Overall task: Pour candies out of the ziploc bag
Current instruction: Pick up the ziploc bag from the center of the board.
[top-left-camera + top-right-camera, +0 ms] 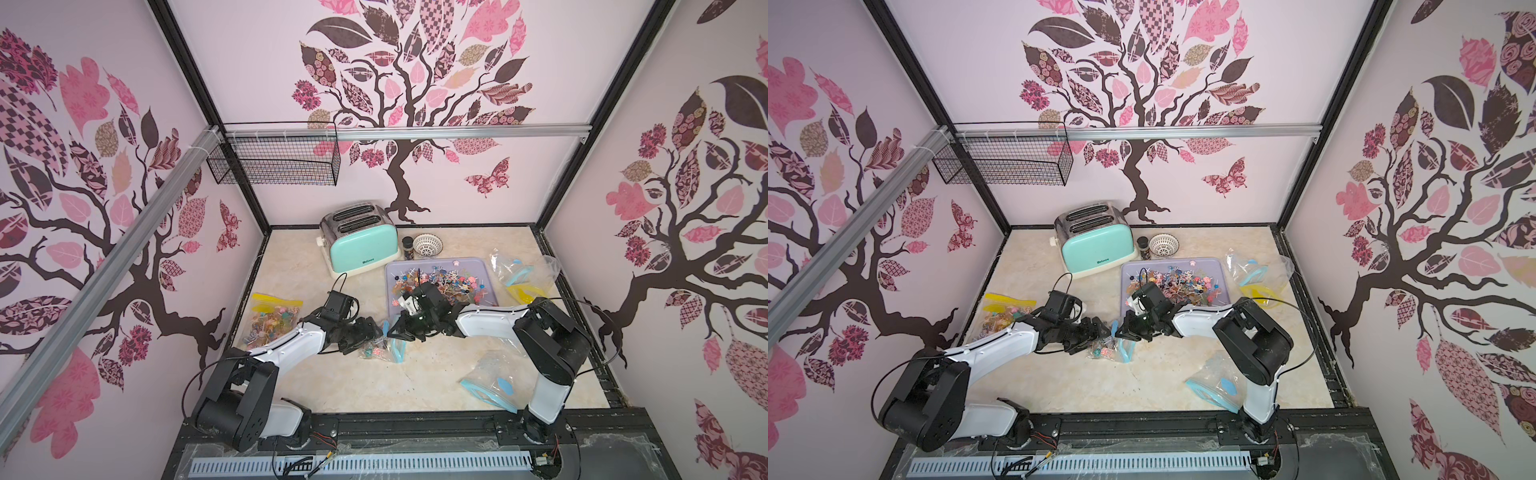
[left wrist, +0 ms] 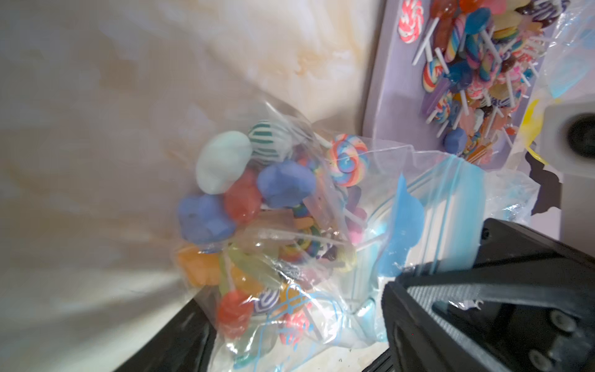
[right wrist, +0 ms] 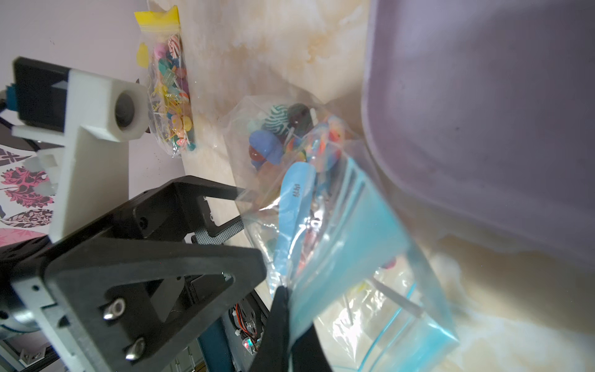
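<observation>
At table centre the ziploc bag (image 1: 380, 352) still holds candies (image 2: 244, 199), the tray (image 1: 488, 269) at one o'clock already heaped; right gripper (image 3: 283, 296) pinches its zip edge, left gripper (image 1: 374, 328) gapes open alongside.

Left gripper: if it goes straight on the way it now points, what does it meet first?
Most likely the ziploc bag of candies, which lies directly ahead of the open left gripper; how near is unclear.

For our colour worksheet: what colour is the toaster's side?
The toaster is mint green, clearest in a top view.
</observation>
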Available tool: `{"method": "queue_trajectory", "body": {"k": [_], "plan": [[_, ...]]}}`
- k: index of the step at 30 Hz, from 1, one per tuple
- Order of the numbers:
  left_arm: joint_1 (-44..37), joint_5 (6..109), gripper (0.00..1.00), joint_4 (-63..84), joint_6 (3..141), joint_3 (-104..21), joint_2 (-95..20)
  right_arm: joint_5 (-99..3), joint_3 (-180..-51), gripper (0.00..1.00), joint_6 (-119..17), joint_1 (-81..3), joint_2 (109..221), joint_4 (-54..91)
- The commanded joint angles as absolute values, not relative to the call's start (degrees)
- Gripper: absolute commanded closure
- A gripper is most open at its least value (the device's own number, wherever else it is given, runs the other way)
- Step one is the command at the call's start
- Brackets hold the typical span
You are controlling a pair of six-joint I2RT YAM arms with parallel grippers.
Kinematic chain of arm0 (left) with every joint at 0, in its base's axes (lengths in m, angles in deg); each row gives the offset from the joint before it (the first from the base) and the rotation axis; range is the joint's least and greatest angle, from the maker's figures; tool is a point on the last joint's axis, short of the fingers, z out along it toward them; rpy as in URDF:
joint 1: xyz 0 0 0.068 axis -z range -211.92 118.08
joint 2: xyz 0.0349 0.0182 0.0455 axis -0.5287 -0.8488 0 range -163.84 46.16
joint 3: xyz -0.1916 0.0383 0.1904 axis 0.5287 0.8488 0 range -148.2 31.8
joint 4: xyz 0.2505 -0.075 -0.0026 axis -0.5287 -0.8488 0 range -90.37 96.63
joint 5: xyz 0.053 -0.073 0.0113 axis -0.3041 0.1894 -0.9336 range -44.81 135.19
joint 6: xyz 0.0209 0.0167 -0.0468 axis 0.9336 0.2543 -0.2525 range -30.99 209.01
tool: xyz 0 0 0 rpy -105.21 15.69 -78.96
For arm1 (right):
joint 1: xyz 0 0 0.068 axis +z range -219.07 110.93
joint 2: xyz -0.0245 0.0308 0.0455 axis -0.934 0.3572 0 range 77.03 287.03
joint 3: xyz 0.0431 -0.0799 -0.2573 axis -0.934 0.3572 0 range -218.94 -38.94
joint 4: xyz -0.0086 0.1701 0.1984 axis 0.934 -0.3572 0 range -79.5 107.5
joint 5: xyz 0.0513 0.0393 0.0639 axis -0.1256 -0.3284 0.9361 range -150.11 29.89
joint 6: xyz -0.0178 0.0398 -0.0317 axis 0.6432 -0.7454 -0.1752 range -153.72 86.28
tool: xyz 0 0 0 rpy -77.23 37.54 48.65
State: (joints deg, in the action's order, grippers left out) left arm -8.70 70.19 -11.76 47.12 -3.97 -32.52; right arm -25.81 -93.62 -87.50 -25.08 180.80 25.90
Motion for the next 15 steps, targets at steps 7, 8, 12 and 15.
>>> {"method": "queue_trajectory", "body": {"k": [7,8,12,15], "plan": [[-8.8,70.9,0.52,-11.1,48.7,-3.6,-30.9,-25.9,-94.1,1.00,-86.7,-24.8,179.4,25.8],[-8.8,70.3,0.56,-11.6,48.9,-3.5,-31.2,-25.9,-94.0,1.00,-86.6,-24.8,179.3,25.8],[-8.8,68.5,0.70,-12.9,49.1,-3.2,-31.7,-26.0,-93.9,1.00,-86.5,-24.7,179.0,25.6],[-8.9,67.3,0.81,-13.5,49.0,-2.5,-31.1,-25.9,-93.9,1.00,-86.5,-24.7,178.9,25.6]]}}
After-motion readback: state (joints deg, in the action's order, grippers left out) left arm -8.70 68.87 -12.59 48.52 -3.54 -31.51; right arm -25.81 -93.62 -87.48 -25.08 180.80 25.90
